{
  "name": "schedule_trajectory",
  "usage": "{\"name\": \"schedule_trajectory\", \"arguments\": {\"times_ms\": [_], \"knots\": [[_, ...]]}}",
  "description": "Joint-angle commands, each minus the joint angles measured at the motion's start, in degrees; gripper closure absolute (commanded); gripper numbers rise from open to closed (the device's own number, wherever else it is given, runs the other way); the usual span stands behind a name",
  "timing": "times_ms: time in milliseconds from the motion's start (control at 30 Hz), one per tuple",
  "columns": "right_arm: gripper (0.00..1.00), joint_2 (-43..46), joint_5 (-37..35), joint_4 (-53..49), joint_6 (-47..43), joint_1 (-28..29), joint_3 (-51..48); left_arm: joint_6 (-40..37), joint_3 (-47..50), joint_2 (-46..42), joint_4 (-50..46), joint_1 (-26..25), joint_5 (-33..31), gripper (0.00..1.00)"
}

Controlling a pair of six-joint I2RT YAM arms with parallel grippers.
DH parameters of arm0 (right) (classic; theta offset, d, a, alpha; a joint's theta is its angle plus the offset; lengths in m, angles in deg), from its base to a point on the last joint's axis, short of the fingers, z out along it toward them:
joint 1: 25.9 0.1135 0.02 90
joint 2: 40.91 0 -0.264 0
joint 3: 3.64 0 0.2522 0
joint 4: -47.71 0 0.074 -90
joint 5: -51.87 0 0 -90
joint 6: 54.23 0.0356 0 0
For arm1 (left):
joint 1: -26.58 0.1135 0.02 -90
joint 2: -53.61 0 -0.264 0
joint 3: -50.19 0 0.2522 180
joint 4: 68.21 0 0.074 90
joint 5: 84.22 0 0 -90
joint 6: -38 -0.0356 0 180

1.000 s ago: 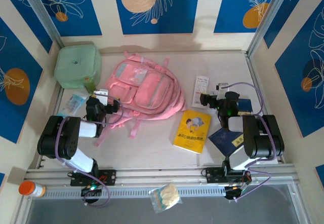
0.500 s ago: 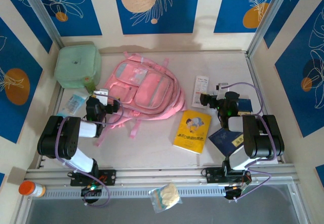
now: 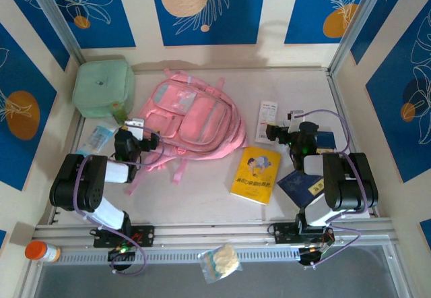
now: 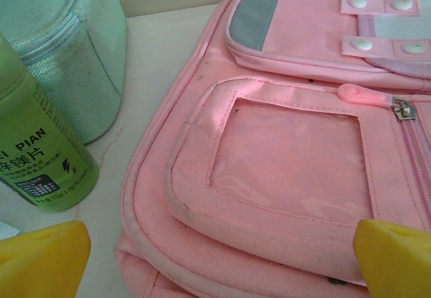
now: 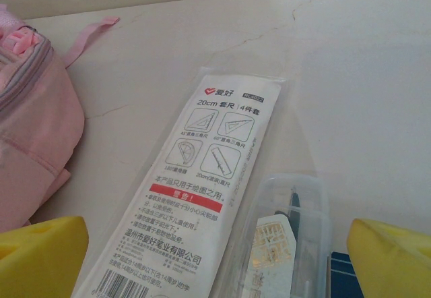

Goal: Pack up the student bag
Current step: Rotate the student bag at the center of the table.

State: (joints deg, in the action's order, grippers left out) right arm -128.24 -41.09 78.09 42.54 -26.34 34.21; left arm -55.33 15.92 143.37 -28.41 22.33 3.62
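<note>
Left gripper (image 4: 217,263) spread wide at student bag (image 4: 289,160) edge.

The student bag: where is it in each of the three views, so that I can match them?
Top external: student bag in the upper middle, slightly left.
Left wrist: across the centre and right, front pockets up.
Right wrist: at the left edge.
Shared landmark: the pale table beneath it.

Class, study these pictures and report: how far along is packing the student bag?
Done: nothing visibly packed; the student bag lies flat, apparently closed. In hand: nothing; the left gripper hangs open at the bag, the right gripper open over the ruler packet. Left: yellow book, blue booklet, ruler packet and green bottle sit outside the bag.
</note>
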Motion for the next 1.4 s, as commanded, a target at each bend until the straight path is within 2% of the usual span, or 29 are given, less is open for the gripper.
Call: {"name": "schedule_trajectory", "arguments": {"times_ms": [0, 233, 433, 567, 667, 733, 833, 900, 1033, 1233, 1367], "knots": [[0.01, 0.2, 0.1, 1.5, -1.3, 0.2, -0.1, 0.4, -1.0, -0.1, 0.3, 0.0, -0.8, 0.00], [0.01, 4.9, -1.8, -4.1, -3.3, 2.3, 0.9, 1.5, 2.1, -5.3, 2.1, 0.1, -3.5, 0.01], [0.01, 13.8, -5.6, -17.2, 0.4, 2.2, 4.6, 3.2, 2.1, -17.3, -8.3, 0.1, -5.9, 0.01], [0.01, 20.3, -6.2, -25.1, 7.0, 1.3, 7.7, 11.4, -1.1, -26.7, -21.2, 0.1, -6.9, 0.00], [0.01, 24.0, -8.2, -36.5, 18.0, 0.1, 11.3, 19.7, -4.7, -33.3, -34.0, 0.2, -9.9, 0.01], [0.01, 25.3, -9.8, -42.0, 26.1, -1.4, 11.8, 23.5, -3.1, -36.5, -33.7, 0.2, -11.0, 0.01], [0.01, 25.9, -1.2, -45.3, 31.4, -5.2, 11.6, 31.9, 0.1, -40.6, -33.7, 0.3, -13.6, 0.01], [0.01, 25.6, 1.3, -48.3, 31.5, -5.3, 12.4, 35.6, -3.2, -41.8, -42.7, 0.3, -12.3, 0.01], [0.01, 24.6, 2.9, -54.0, 32.3, -0.9, 14.3, 38.9, -9.1, -41.4, -56.9, 0.3, -3.6, 0.01], [0.01, 20.1, 3.4, -59.6, 35.6, 10.7, 18.2, 48.9, -9.3, -42.4, -67.5, -1.0, 7.1, 0.01], [0.01, 14.4, 4.0, -61.9, 37.0, 19.0, 22.6, 52.5, -6.7, -45.1, -69.6, -3.9, 11.4, 0.01]]}}
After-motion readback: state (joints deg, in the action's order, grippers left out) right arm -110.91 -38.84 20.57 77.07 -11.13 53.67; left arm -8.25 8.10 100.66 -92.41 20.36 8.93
